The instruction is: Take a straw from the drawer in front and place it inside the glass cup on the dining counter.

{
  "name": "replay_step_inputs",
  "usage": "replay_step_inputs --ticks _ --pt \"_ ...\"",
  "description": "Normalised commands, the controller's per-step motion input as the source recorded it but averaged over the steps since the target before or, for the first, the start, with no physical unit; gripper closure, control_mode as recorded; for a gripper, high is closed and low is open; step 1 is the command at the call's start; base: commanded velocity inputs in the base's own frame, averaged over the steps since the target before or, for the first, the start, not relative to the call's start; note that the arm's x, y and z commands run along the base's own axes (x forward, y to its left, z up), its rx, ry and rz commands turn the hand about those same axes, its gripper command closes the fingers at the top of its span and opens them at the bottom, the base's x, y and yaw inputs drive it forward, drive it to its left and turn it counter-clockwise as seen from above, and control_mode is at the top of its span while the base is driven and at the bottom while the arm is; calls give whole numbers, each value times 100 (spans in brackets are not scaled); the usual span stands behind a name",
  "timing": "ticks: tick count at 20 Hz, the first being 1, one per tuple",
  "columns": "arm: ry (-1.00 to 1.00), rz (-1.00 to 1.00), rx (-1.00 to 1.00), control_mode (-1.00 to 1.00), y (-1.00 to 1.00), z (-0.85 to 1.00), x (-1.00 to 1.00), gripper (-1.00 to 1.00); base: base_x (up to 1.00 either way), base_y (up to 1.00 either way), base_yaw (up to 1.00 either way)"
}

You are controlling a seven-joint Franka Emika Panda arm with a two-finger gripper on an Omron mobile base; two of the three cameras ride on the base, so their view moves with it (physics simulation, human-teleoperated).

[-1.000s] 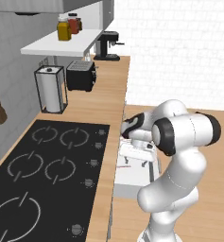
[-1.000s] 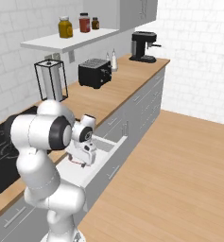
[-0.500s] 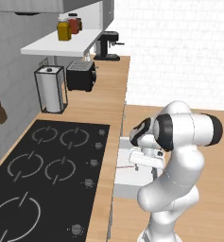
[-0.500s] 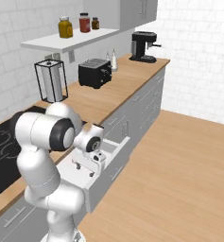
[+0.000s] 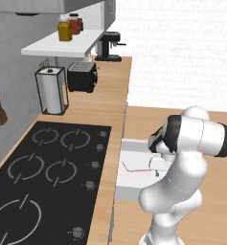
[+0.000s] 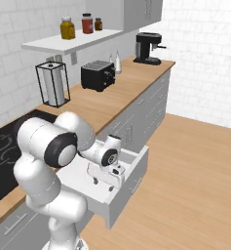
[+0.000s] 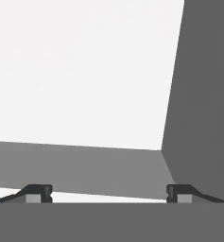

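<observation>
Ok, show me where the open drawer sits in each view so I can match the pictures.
Left base view: the drawer is at centre right, pulled out from the worktop edge, partly behind the white arm.
Right base view: drawer is at lower centre, its grey front facing right.
Hand view: what looks like the drawer's white floor and grey walls, seen close up.
Shared landmark: the black toaster on the worktop, in both base views.
</observation>
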Motion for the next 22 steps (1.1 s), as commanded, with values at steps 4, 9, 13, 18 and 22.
replay_step_inputs --ticks 4,9,13,18,22 --pt "-16 18 0 -100 -100 -6 -17 -100 0 0 0" --pt "-26 16 0 -100 -84 1 -15 -100 0 0 0" --pt "-19 6 -6 -100 14 46 -5 -100 0 0 0" --pt "-1 11 -10 -100 46 73 11 -100 0 0 0" --pt "2 29 0 -100 29 10 38 -100 0 0 0"
